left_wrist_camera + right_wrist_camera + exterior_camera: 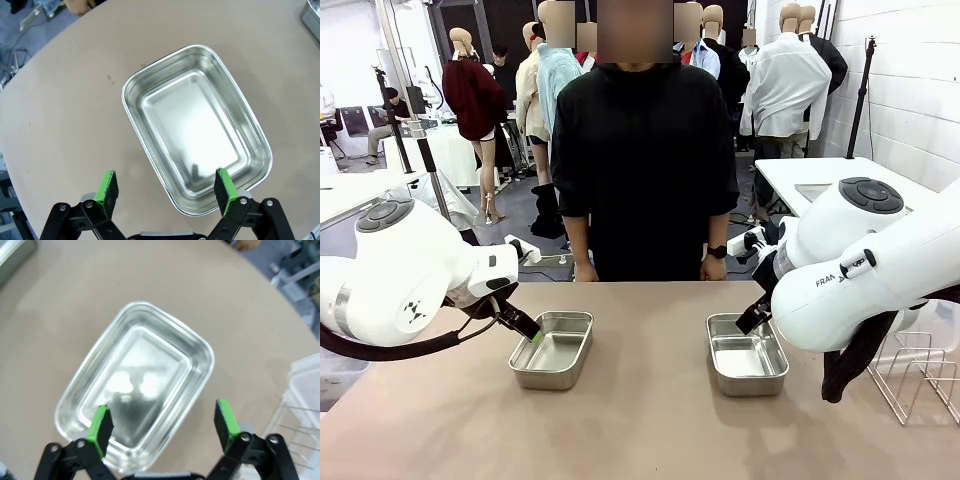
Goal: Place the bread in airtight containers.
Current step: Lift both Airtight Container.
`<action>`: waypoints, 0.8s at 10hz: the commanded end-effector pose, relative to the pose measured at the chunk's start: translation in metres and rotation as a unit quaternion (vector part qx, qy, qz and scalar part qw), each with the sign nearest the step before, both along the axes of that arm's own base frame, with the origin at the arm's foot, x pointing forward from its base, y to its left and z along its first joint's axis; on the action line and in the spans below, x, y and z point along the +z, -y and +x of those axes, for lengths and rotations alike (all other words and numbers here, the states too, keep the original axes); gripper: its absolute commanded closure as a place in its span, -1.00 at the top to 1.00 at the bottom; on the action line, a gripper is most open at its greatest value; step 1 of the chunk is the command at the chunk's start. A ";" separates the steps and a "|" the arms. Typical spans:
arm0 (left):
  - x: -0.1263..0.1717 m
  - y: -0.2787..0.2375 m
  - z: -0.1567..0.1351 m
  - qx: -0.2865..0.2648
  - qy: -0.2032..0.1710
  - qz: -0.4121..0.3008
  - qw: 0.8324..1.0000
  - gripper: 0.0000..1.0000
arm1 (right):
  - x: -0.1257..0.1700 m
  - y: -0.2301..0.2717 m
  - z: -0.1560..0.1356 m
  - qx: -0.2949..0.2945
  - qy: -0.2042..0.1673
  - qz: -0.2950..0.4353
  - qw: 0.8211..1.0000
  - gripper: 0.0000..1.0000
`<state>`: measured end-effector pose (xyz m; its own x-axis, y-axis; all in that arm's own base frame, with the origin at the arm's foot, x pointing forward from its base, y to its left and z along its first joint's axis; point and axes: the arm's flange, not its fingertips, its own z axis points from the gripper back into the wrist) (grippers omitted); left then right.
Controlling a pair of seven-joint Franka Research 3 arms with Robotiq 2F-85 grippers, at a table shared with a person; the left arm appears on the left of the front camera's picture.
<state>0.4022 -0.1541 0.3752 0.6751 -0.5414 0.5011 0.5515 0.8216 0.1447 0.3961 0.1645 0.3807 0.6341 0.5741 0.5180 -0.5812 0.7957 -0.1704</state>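
Two airtight containers are seen on the brown table (pixel 640 430), both lidless, with their bare, shiny floors showing. The left tin (pixel 555 378) is set left of the table's middle and the right tin (pixel 748 358) right of it; they are well apart, both somewhat nearer the far edge than the near edge. The left gripper (pixel 528 333) is held at the left-hand rim of the left tin, and its fingers are spread wide with nothing between them. In the left wrist view the left gripper (pixel 165 186) is seen over one short end of the left tin (pixel 195 125), one green pad over the bare table beside the tin and the other over the tin's corner; whether the rim is touched cannot be told. The right gripper (pixel 748 325) is held above the right-hand side of the right tin, its fingers likewise parted and nothing grasped. In the right wrist view the right gripper (pixel 162 422) is seen over a corner of the right tin (pixel 145 380), one pad over the tin's inside and the other over the table beside it. A person (pixel 645 150) in black is stood at the far edge, with hands (pixel 585 270) rested there. A wire rack (pixel 915 375) is placed at the table's right edge, with a clear plastic box (pixel 307 375) beside it.
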 end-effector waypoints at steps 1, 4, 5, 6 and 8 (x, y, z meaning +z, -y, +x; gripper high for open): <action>0.039 -0.004 -0.010 0.002 0.038 0.006 0.999 1.00 | 0.047 0.025 -0.029 -0.027 0.047 0.017 0.998 1.00; 0.103 -0.031 -0.026 -0.007 0.023 -0.078 0.997 1.00 | 0.107 0.088 -0.057 -0.037 0.075 0.108 0.991 1.00; 0.122 -0.039 -0.038 -0.022 0.052 -0.110 0.992 1.00 | 0.112 0.102 -0.066 -0.027 0.067 0.130 0.989 1.00; 0.138 -0.045 -0.050 -0.034 0.079 -0.135 0.987 1.00 | 0.117 0.118 -0.074 -0.023 0.047 0.157 0.986 1.00; 0.158 -0.047 -0.078 -0.063 0.090 -0.156 0.982 1.00 | 0.124 0.141 -0.089 -0.003 0.032 0.211 0.977 1.00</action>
